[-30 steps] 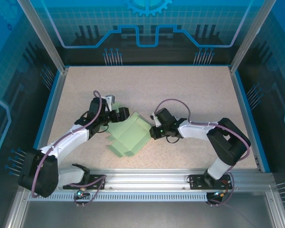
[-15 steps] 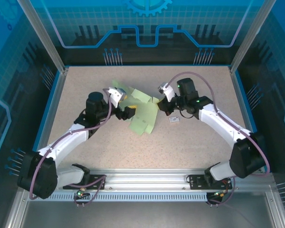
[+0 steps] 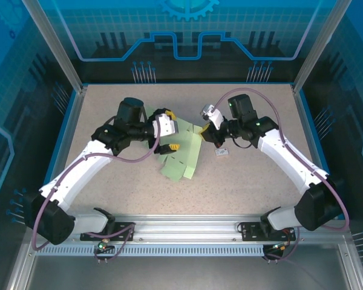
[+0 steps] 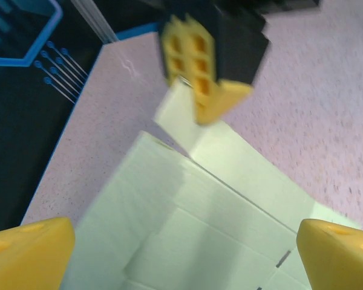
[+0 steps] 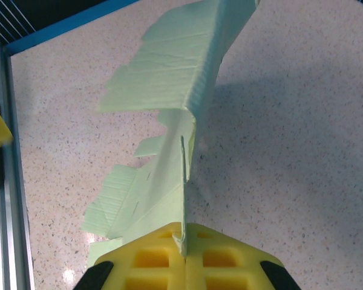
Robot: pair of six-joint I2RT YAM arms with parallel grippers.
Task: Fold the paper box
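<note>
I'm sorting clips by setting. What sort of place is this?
Probably a lab robot cell, not a home or shop: a speckled table fenced by an aluminium frame and blue circuit-pattern panels, with a left arm and right arm bolted at its near edge, handling a pale green paper box.

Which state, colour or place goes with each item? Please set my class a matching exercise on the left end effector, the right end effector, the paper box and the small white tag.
Column A
1. left end effector
2. right end effector
3. paper box
4. white tag

Column B
a. lying on the table, beside the right arm
b. shut on an edge of the card
c. fingers spread wide, open
d. pale green, creased, not yet folded up

Pairs: 1-c, 2-b, 3-d, 4-a
</note>
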